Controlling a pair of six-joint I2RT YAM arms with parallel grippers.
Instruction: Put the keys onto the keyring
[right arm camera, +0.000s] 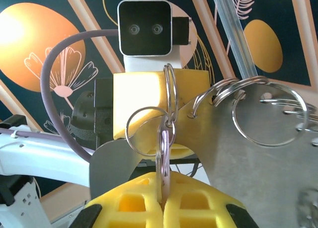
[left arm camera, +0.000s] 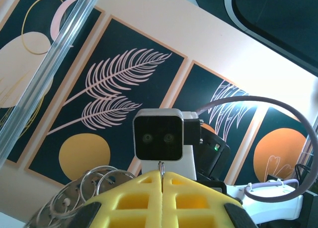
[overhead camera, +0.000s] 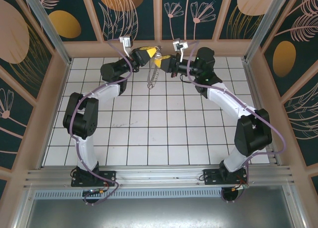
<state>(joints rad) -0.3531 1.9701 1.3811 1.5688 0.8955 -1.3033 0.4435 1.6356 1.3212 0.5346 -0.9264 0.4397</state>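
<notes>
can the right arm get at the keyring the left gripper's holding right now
Probably yes: the right gripper, shut on the key, is up against the keyring pinched in the left gripper, with nothing between them; the metal plate hangs close alongside.

My left pincer [overhead camera: 148, 54] and my right pincer [overhead camera: 158, 60] meet tip to tip above the far middle of the tabletop [overhead camera: 149, 138], the left one on the left. The keyring [right arm camera: 170, 89] stands upright in my left pincer. The key [right arm camera: 163, 168] sits in my right pincer, just beneath the keyring. A plate [right arm camera: 238, 153] carrying more rings [right arm camera: 278, 114] hangs between the two pincers, behind the key.
</notes>
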